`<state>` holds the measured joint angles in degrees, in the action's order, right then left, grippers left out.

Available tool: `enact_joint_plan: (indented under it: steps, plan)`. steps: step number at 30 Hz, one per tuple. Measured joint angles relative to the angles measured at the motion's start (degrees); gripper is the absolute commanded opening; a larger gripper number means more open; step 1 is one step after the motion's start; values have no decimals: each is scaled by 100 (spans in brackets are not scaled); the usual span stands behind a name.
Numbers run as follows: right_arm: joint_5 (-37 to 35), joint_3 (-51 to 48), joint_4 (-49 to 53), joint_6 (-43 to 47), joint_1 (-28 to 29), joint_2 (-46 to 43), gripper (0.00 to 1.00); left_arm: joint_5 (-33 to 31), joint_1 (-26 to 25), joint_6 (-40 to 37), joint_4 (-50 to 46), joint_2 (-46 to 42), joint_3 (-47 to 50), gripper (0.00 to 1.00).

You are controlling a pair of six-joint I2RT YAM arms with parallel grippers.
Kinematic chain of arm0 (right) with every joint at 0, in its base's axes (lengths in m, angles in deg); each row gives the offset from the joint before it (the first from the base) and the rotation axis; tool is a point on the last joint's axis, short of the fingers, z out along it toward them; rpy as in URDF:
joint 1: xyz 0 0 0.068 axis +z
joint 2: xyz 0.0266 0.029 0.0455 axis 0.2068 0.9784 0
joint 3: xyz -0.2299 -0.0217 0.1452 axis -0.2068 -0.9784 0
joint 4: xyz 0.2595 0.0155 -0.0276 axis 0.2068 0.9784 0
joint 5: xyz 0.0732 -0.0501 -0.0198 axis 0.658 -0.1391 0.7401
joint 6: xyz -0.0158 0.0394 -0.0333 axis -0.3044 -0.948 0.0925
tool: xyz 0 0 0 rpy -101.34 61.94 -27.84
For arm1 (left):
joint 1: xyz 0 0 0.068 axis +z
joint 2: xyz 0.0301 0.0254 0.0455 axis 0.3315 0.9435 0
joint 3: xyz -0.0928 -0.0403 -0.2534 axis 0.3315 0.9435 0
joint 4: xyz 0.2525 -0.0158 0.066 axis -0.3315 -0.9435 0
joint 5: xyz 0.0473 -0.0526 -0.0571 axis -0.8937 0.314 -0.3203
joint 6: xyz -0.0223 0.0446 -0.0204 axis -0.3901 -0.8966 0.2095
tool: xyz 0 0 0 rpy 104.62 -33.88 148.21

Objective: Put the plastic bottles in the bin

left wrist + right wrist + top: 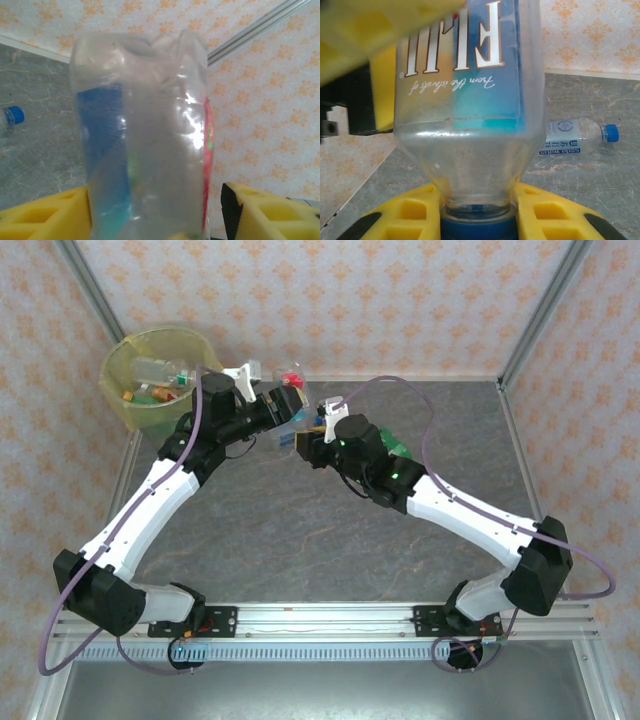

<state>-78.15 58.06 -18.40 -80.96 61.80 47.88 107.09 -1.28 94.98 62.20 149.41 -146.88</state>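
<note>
The right gripper (477, 212) is clamped on the neck of a clear bottle (470, 100), its yellow fingers pinching just above the blue cap. The left gripper (155, 212) stands apart around the same bottle's body: one finger touches the wall at the lower left of the left wrist view, and the other shows a gap at the lower right. In the top view the two meet just above the middle of the frame, over the grey table (300, 530). The bin (118, 390), the biggest thing here, sits in the upper left of that view, beside the left arm, with several bottles (158, 375) already inside. The held bottle looks empty, so it is probably light. Its thin wall appears dented and should give under a squeeze, and the smooth plastic may slip. The labelled middle or the stiff neck seem the surest holds. A second bottle (577, 136) lies on its side at the right of the right wrist view.
</note>
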Motion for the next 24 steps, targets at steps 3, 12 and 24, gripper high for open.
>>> enact_joint_plan:
  steps: [3,12,24]
  plan:
    - [0,-2,-7,-17,4,-33,31,-7,-24,42,55,7,0,54]
    - [-4,-2,-39,-94,4,-92,100,-162,-28,28,4,7,-72,48]
    - [-120,-120,-92,-101,2,-304,100,-175,1473,-92,-678,2,-903,48]
